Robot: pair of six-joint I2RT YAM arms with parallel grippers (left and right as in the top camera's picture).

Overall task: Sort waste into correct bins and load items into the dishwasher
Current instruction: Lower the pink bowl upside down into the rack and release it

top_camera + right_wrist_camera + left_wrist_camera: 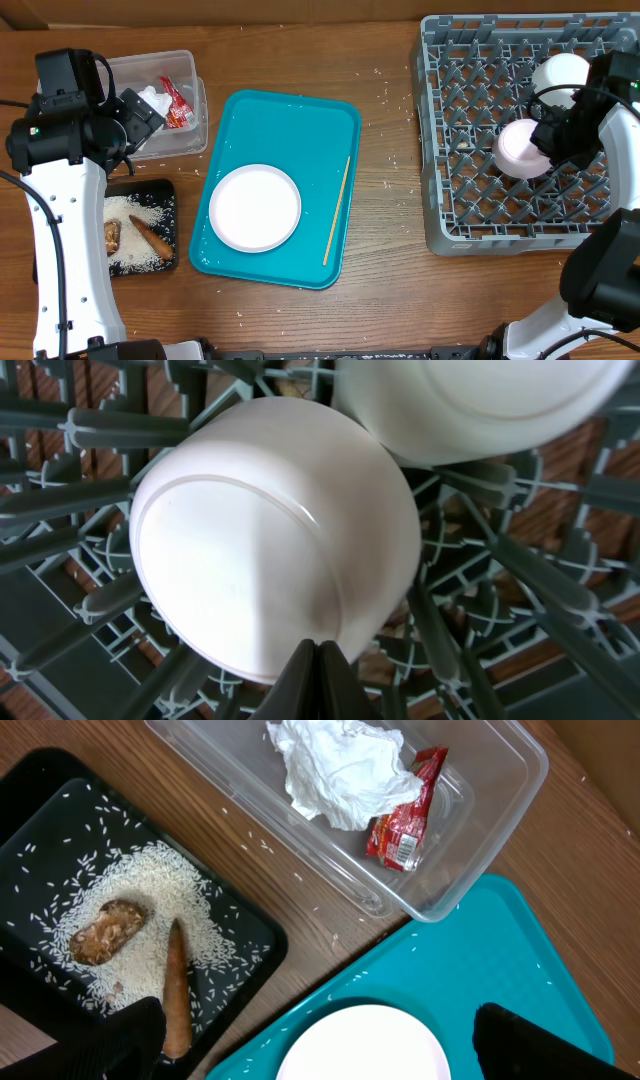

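Note:
The clear tub point(196, 138) point(500, 840) holds the white napkin point(340, 770) and a red-and-white wrapper point(405, 815). The black tray point(166, 190) point(40, 800) holds rice point(150, 880), a lumpy brown scrap point(108, 930) and a long one point(177, 985). A white plate point(255, 207) point(365, 1045) and the wooden stick point(337, 210) lie on the teal tray. My left gripper point(143, 112) point(320, 1050) is open and empty above the tub. The grey rack point(450, 150) holds an upturned white bowl point(518, 148) point(260, 530) and another white dish point(560, 72) point(480, 400). My right gripper point(548, 138) point(320, 648) is shut at the bowl's rim.
The teal tray point(300, 120) sits mid-table between the bins and the rack. Loose rice grains point(392, 160) lie scattered on the wood between the black tray and the clear tub. The rack's upright pegs point(90, 430) crowd round my right gripper.

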